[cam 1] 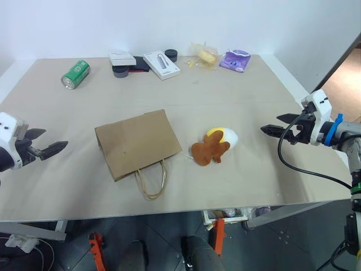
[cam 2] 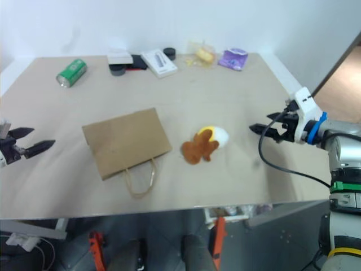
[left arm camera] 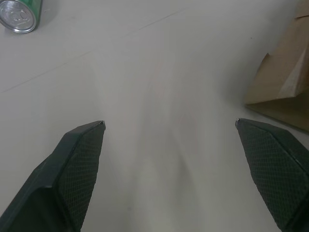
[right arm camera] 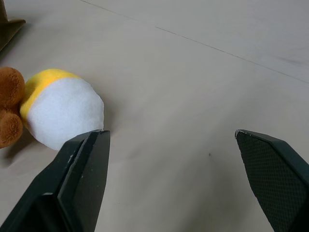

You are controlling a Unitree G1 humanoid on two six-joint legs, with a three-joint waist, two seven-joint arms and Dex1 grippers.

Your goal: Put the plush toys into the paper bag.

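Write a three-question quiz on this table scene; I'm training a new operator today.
1. True or false: the paper bag stands upright.
2. Which toy lies nearer the right gripper? A) brown toy B) white toy
3. What are the left gripper and the right gripper holding?

Key: 1 false, it lies flat on the table; 2 B; 3 nothing, both are open.

A green can (cam 1: 75, 74) lies on its side at the table's (cam 1: 237, 113) far left, with white boxes (cam 1: 161, 64), a wrapped yellow item (cam 1: 204, 56) and a purple pouch (cam 1: 235, 60) along the back edge.
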